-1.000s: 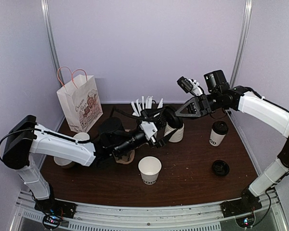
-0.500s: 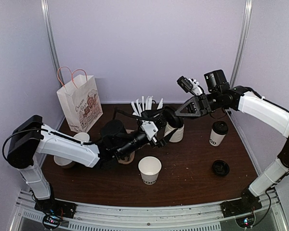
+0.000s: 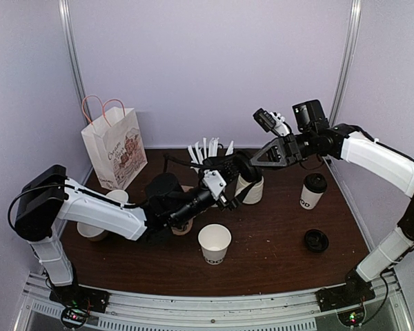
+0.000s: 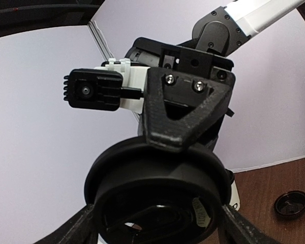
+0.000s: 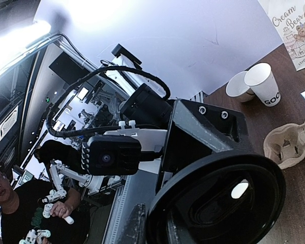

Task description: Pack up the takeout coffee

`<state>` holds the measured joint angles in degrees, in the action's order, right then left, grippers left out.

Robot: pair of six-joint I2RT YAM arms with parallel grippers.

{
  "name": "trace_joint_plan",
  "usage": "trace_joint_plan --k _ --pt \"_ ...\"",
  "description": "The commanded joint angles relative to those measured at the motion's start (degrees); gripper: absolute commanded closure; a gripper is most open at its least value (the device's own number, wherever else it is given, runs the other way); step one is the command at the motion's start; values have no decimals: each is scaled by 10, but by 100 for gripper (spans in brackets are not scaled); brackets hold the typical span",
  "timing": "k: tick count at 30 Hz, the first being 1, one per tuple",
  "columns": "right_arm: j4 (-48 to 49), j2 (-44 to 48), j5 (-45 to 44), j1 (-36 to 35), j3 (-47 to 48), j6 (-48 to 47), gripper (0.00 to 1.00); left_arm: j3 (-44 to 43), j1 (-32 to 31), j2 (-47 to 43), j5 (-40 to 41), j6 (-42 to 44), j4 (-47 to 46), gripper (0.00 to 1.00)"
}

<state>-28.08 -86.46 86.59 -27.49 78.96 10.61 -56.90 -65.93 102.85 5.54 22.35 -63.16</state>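
Brown wood: a dark, grained table (image 3: 276, 255) is seen from above, with both arm bases bolted at its near edge.
Room: the table is closed in by plain lavender walls (image 3: 214, 69), and a slim metal upright (image 3: 70, 48) is set toward each rear corner.
Front edge: a ribbed metal rail (image 3: 214, 314) is run along the near side.
Beyond the cell: in the right wrist view, cables and equipment are picked out under bright light, with a person (image 5: 7, 198) in dark clothes low on the left.
Held lid: and here is the action. The black held lid (image 4: 157, 178) is kept in the air over the middle of the table, between the two arms.
Left gripper: the left gripper (image 4: 156, 226) is clamped across the held lid, a finger pressed to each side of the rim.
Right gripper: the right gripper (image 3: 255, 160) is brought up to the same lid. One finger is laid over its rim and the other is hidden, so its grip cannot be told.
Lidded cup: a lidded cup (image 3: 310, 192) is stood upright at the right, well apart from the arms.
Open cup: an open cup (image 3: 214, 243) is stood uncovered near the front centre.
Loose lid: a loose lid (image 3: 316, 240) is left flat on the wood, front right.
Stick cup: a stick cup (image 3: 252, 189) is placed just behind the held lid.
Paper bag: a paper bag (image 3: 117, 155) with pink handles is stood at the rear left.
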Motion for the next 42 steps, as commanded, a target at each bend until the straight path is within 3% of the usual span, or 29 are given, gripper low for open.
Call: trace_joint_plan --k 1,6,11,14,17,21,25,30,42 --pt "25 0 2 2 -12 7 87 -10 3 -5 5 -20 -36 19" --pt "29 -1 2 3 -8 14 80 1 3 -28 7 -25 -2 23" --pt "-27 5 -1 32 10 -26 55 25 3 -87 2 -45 107 25" --pt "-131 9 -45 77 30 -129 42 -2 3 -155 -27 -65 309 25" --pt "-251 8 -211 85 54 -279 39 -66 3 -201 -55 -92 578 25" --pt "-251 10 -338 82 23 -309 39 -179 3 -193 -92 -124 888 26" --pt "-220 9 -369 81 -22 -302 40 -245 3 -169 -99 -152 1064 27" --pt "-219 0 -359 75 -47 -309 40 -295 4 -131 -119 -171 1168 27" --pt "-226 -1 -378 -7 -107 -340 40 -410 6 2 -126 -174 1237 30"
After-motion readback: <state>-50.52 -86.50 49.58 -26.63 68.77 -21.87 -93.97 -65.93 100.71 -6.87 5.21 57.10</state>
